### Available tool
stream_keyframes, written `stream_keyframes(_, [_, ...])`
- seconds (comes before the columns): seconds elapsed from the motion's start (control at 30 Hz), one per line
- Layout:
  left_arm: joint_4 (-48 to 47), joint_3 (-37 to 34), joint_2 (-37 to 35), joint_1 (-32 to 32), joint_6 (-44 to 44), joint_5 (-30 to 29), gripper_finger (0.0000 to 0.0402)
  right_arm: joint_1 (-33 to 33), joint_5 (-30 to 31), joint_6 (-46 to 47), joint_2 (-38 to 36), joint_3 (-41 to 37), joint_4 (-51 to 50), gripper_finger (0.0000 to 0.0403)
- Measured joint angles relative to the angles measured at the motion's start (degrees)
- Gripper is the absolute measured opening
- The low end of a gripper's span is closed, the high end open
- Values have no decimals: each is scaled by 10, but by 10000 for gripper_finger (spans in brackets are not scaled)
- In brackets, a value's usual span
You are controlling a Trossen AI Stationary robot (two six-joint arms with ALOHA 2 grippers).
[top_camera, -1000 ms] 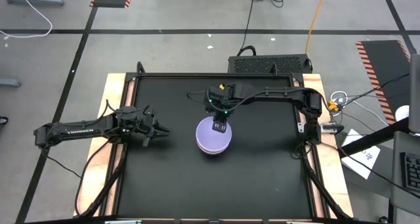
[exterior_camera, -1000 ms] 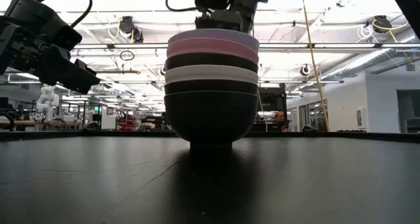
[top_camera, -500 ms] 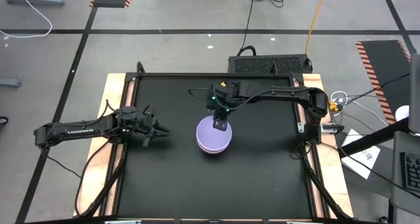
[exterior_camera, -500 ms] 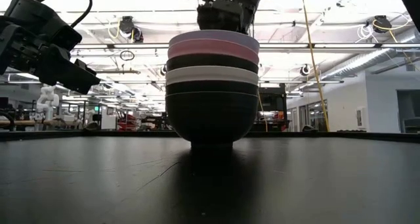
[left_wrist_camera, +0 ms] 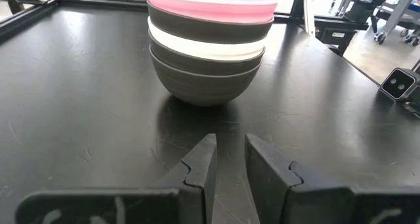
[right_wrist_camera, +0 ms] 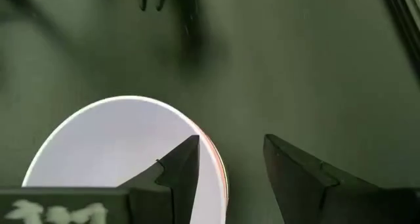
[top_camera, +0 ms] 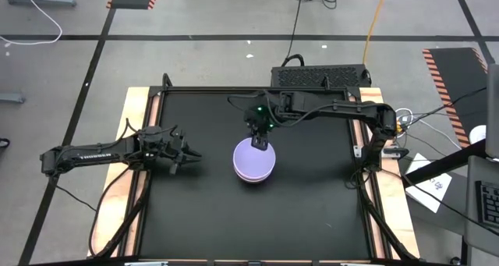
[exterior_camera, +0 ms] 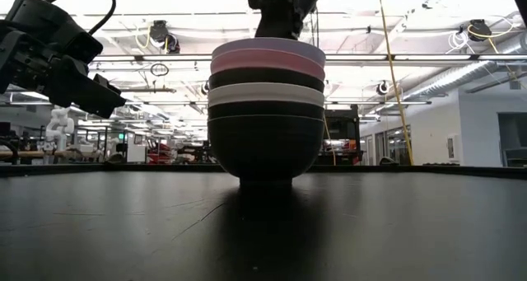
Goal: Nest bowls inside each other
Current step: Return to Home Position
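Note:
The bowls stand nested in one stack at the table's middle. From the bottom they are black, black, white, black and pink, with the lavender bowl on top. The stack rests on the lowest black bowl's foot and also shows in the left wrist view. My right gripper hovers open over the stack's far rim, fingers pointing down, touching nothing. My left gripper waits to the stack's left above the table, its fingers a little apart and empty.
The black table top is bounded by a raised frame. A black box stands behind the far edge. Cables run along the right side.
My right gripper has risen off the stack's top and drawn a little toward the table's far edge. The stack of bowls has stayed in place.

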Motion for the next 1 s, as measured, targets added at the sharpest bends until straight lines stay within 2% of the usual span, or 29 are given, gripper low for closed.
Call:
stream_keyframes(0.13, [0,0,0,-1,0,0,81,-4,1,-15,-8,0,0,147])
stream_keyframes(0.23, [0,0,0,-1,0,0,81,-4,2,-34,-11,0,2,119])
stream_keyframes(0.47, [0,0,0,0,2,0,81,2,1,-68,-11,0,-38,16])
stream_keyframes(0.6, [0,0,0,0,4,-1,81,10,12,-73,-18,-22,-38,7])
stream_keyframes(0.77, [0,0,0,0,15,-2,81,27,23,-88,-71,-108,57,1])
stream_keyframes(0.87, [0,0,-1,-1,31,5,81,29,-2,-82,-137,-189,138,1])
stream_keyframes(1.0, [32,0,-2,-15,56,50,81,33,-15,-66,-248,-306,218,0])
